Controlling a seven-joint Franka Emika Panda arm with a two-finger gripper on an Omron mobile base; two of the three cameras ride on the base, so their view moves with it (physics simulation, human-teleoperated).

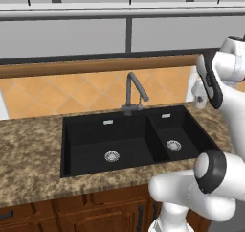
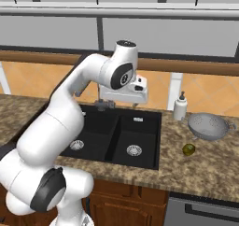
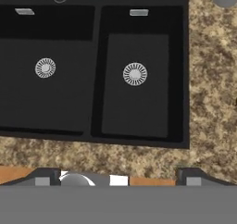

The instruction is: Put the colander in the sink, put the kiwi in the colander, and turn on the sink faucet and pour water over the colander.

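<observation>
The black double-basin sink (image 1: 72, 130) is set in the speckled counter, both basins bare but for their steel drains. The dark faucet (image 1: 131, 93) stands behind the divider, spout bent to the right. The silver colander (image 2: 210, 125) rests on the counter to the right of the sink, and the small green-brown kiwi (image 2: 188, 149) lies in front of it. My gripper (image 3: 118, 177) hangs high above the sink (image 3: 97, 70), looking straight down, open, with its two tips far apart and nothing between them. My white hand (image 2: 126, 95) is well left of the colander.
A white soap dispenser (image 2: 180, 107) stands on the counter between the sink and the colander. Tiled wall and a grey-paned window rise behind the counter. My own arm covers the right side of the left base view.
</observation>
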